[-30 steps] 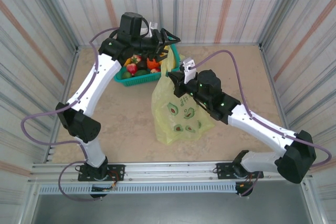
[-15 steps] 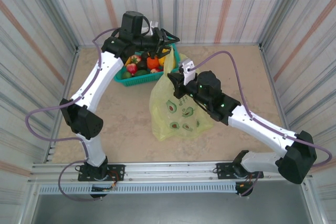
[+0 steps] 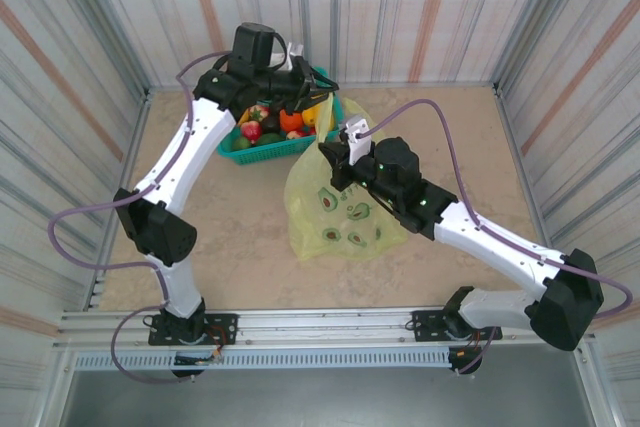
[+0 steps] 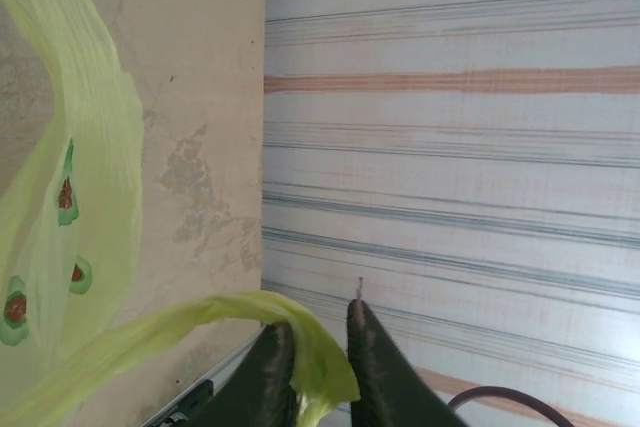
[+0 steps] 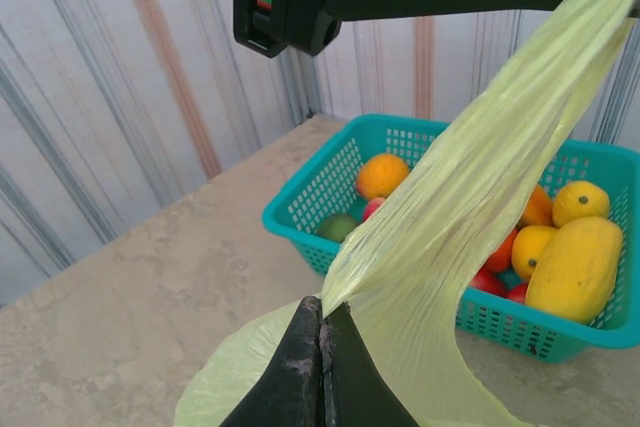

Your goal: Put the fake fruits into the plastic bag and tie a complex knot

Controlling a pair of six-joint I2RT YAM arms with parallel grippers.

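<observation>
- Top view, progress: the fruits [image 3: 290,119] lie in the basket [image 3: 262,150] at the far side of the table [image 3: 240,237]. Judged from this, loading is not yet done and no knot is tied. The work looks to be at the stage of opening the bag.
- Top view, containers: the bag [image 3: 345,217] hangs from the two grippers over the table just in front of the basket. No fruit shape shows through it, though its inside cannot be confirmed. The basket holds red, orange, yellow and green pieces.
- Top view, grippers: the left gripper [image 3: 318,87] is over the basket's right end. The right gripper [image 3: 335,152] is at the bag's top edge.
- Left wrist view: the left gripper's fingers [image 4: 370,367] are pressed together on a strip of the bag [image 4: 180,322]. The strip runs off to the left, and more of the bag hangs over the table beyond.
- Right wrist view: the right gripper [image 5: 321,312] is closed, pinching the bag [image 5: 470,187]. From the pinch a strip stretches taut up to the left gripper at the top edge.
- Right wrist view, containers: the basket [image 5: 330,192] sits behind with fruits [image 5: 575,262] inside, orange, yellow, red and green. It looks well filled.
</observation>
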